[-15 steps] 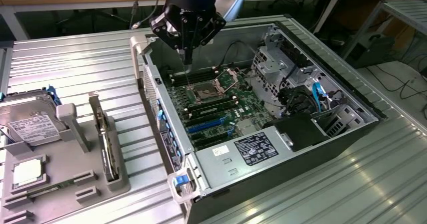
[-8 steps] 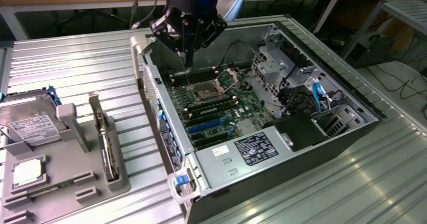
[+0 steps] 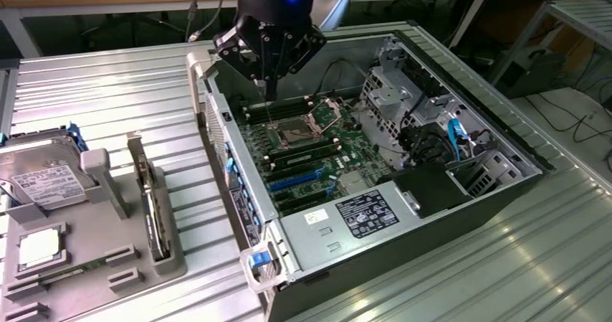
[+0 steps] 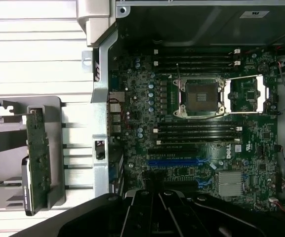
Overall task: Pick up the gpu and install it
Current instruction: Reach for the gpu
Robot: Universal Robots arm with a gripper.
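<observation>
The gpu [image 3: 155,214] stands on edge in a slot of the grey holder tray [image 3: 115,264], at the exterior view's left of the open computer case [image 3: 478,214]. In the wrist view the gpu [image 4: 37,158] is a thin greenish board with a metal bracket end. My gripper [image 3: 266,89] hangs above the motherboard [image 3: 306,157] near the case's far end, well away from the gpu. Its fingers are shut together with nothing between them. The gripper's dark body [image 4: 157,212] shows in the wrist view over the board.
A silver hard drive [image 3: 43,175] and a small square CPU chip [image 3: 40,247] also sit on the tray. The CPU socket [image 4: 201,96] stands with its frame open. A blue expansion slot [image 4: 179,161] lies on the board. Ribbed metal table [image 3: 115,100] surrounds the case.
</observation>
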